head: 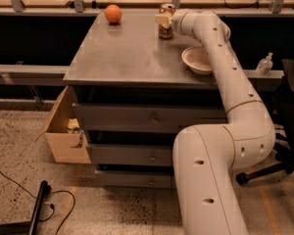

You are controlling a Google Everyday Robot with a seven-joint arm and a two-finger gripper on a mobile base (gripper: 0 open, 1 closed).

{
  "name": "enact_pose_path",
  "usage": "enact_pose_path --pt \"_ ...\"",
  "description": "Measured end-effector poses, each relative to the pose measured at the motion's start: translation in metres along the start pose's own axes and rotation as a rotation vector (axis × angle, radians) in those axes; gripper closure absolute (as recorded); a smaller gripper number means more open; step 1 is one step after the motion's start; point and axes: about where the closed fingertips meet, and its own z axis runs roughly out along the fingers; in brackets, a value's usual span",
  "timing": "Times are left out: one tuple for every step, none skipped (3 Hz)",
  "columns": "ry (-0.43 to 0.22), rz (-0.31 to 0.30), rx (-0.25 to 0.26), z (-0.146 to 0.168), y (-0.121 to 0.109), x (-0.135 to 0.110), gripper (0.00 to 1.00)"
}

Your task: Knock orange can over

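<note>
The orange can (pixel 165 29) stands upright near the far right edge of the grey cabinet top (pixel 127 50), with its silver top showing. My gripper (pixel 162 19) is at the can's upper part, reaching in from the right, and its cream fingers overlap the can's top half. The arm (pixel 220 67) stretches from the lower right across the table's right side. A round orange fruit (pixel 113 13) sits at the far left of the top, well apart from the can.
A cream bowl (pixel 198 59) sits on the top's right side, partly under my arm. A cardboard box (pixel 63 129) stands on the floor left of the drawers. A workbench with tools runs behind. A bottle (pixel 265 64) stands at the right.
</note>
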Motion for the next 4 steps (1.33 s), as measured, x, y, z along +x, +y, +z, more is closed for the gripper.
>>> enact_pose_path --pt "0.011 -0.041 -0.025 -0.004 0.006 -0.006 0.65" --pt "0.005 -0.097 -0.076 -0.029 0.011 -0.033 0.89" --pt "0.017 -0.124 -0.119 -0.066 0.01 -0.06 1.0" --pt "0.047 -0.133 -0.164 -0.102 0.009 -0.076 1.0"
